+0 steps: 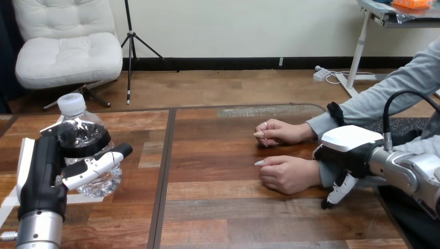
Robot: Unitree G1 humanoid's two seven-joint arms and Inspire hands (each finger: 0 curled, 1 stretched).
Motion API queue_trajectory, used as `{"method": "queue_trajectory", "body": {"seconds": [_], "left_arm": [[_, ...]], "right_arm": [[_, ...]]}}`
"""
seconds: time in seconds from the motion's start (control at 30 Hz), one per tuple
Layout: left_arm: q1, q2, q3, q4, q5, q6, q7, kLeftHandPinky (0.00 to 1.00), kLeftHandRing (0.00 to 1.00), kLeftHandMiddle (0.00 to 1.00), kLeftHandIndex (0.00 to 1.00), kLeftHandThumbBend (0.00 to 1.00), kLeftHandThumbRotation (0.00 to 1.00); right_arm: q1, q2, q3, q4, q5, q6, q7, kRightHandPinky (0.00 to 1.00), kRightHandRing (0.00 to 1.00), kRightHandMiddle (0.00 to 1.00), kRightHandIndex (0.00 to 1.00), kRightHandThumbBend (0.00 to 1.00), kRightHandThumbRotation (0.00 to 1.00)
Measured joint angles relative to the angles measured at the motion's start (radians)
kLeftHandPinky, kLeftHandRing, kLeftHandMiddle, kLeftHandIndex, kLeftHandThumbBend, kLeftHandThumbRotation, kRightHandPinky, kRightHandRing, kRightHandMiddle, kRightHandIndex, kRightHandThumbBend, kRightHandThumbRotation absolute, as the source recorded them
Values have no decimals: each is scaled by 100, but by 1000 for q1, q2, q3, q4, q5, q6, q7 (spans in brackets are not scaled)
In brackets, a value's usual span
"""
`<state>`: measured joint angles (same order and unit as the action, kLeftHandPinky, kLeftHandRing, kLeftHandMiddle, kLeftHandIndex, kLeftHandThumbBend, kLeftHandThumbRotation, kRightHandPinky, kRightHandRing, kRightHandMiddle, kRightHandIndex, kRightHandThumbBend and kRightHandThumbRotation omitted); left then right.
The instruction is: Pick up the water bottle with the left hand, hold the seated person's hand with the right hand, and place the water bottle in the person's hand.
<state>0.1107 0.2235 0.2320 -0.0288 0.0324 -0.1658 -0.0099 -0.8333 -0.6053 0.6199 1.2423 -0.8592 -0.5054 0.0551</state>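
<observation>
Two robot hands reach in over the wooden surface [223, 212], one from each side. At the left, the left robot hand [44, 166] reaches forward, about level, from its silver forearm and is closed round a clear water bottle [78, 122]. Its black-and-white fingers [98, 162] wrap across the front of the bottle's lower half, and a dark band rings the bottle just above them. The bottle leans slightly, and its white cap [71, 102] sticks up clear of the hand. Whether its base touches the surface cannot be told. Right of the middle, two hands of the seated person rest on the surface, coming in from the right in grey sleeves. The person's farther hand [283, 132] and the person's nearer hand [288, 174] lie a little apart, both loosely curled, empty and well apart from the bottle. At the right, the right robot hand [347, 142] sits at the wrist [326, 171] of the nearer hand, white shell upward, over the end of the sleeve. Whether it grips that wrist or only lies against it cannot be told.
</observation>
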Motion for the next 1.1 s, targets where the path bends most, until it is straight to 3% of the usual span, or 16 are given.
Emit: {"method": "queue_trajectory", "body": {"seconds": [0.6, 1.1], "left_arm": [[0, 0, 0, 0, -6, 0, 0, 31, 36, 39, 41, 68, 0], [0, 0, 0, 0, -4, 0, 0, 30, 35, 39, 41, 68, 0]], "right_arm": [[-10, 13, 0, 8, 0, 6, 13, 56, 67, 70, 69, 82, 31], [-12, 13, -1, 11, 3, 9, 22, 55, 66, 69, 69, 83, 27]]}}
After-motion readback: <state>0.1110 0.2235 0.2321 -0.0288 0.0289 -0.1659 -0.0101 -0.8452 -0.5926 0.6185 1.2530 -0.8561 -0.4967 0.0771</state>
